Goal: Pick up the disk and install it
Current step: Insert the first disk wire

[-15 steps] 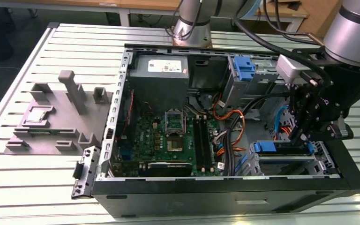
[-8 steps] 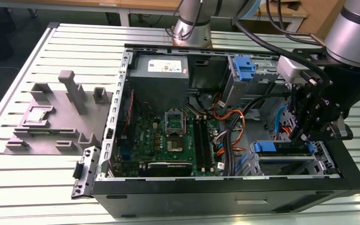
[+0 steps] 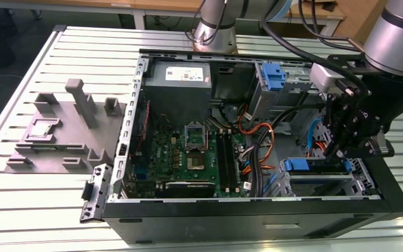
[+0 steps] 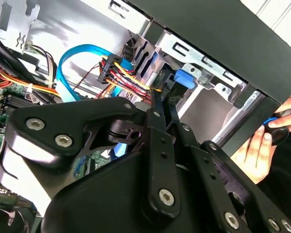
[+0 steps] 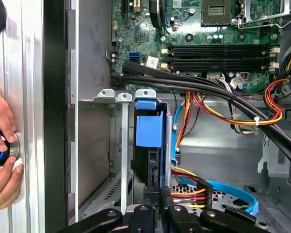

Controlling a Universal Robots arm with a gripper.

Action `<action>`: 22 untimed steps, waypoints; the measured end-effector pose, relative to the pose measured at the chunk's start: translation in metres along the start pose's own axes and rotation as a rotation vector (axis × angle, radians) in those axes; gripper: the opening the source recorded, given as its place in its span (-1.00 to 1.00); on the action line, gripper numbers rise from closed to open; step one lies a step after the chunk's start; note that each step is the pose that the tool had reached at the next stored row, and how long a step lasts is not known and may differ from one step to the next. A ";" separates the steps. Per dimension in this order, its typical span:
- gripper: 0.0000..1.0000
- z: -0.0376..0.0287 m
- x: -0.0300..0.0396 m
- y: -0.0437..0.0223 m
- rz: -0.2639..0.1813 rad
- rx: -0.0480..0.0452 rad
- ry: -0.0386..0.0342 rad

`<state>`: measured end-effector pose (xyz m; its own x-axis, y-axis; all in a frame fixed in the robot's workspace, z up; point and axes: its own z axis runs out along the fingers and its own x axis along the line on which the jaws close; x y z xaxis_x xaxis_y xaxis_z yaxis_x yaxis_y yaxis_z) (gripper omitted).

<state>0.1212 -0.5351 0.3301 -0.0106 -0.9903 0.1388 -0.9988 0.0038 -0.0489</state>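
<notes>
Slatted table [image 3: 272,44] bears one computer case [image 3: 257,218], one disk [image 5: 148,145] slotted inside.

A pale metal surface [image 3: 33,210] of long parallel slats is seen in the exterior view, lit evenly from above. A grey moulded fixture [image 3: 61,134] is set on it toward the exterior view's left. Behind the surface, a strip of dark floor [image 3: 6,31] and a wooden desk [image 3: 159,6] with white legs are made out. More wooden furniture [image 3: 359,18] is seen at the exterior view's right.
</notes>
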 end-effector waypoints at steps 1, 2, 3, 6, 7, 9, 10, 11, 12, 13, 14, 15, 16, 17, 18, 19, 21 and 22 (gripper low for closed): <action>-0.66 0.0001 0.0000 0.0002 0.000 0.0001 -0.0008; -0.66 0.0001 0.0001 0.0004 0.000 0.0001 -0.0015; -0.66 0.0000 0.0001 0.0004 0.000 0.0002 -0.0017; -0.66 -0.0001 0.0003 0.0005 0.000 0.0002 -0.0024; -0.66 -0.0002 0.0004 0.0005 0.000 0.0002 -0.0033; -0.66 0.0001 0.0004 0.0005 0.000 0.0001 -0.0055; -0.66 0.0002 0.0005 0.0005 0.001 0.0001 -0.0066; -0.66 0.0004 0.0006 0.0005 0.001 0.0000 -0.0078; -0.66 0.0007 0.0008 0.0006 0.001 0.0000 -0.0084; -0.66 0.0010 0.0012 0.0006 0.001 0.0000 -0.0089; -0.66 0.0015 0.0017 0.0006 0.002 -0.0001 -0.0092; -0.66 0.0020 0.0023 0.0006 0.002 -0.0001 -0.0095; -0.66 0.0026 0.0030 0.0006 0.002 -0.0002 -0.0099; -0.66 0.0032 0.0037 0.0007 0.003 -0.0003 -0.0105; -0.66 0.0038 0.0043 0.0007 0.003 -0.0002 -0.0112; -0.66 0.0041 0.0049 0.0007 0.003 -0.0002 -0.0114; -0.66 0.0046 0.0054 0.0007 0.003 -0.0003 -0.0117; -0.66 0.0046 0.0054 0.0007 0.003 -0.0003 -0.0118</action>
<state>0.1207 -0.5411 0.3263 -0.0130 -0.9918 0.1270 -0.9988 0.0068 -0.0490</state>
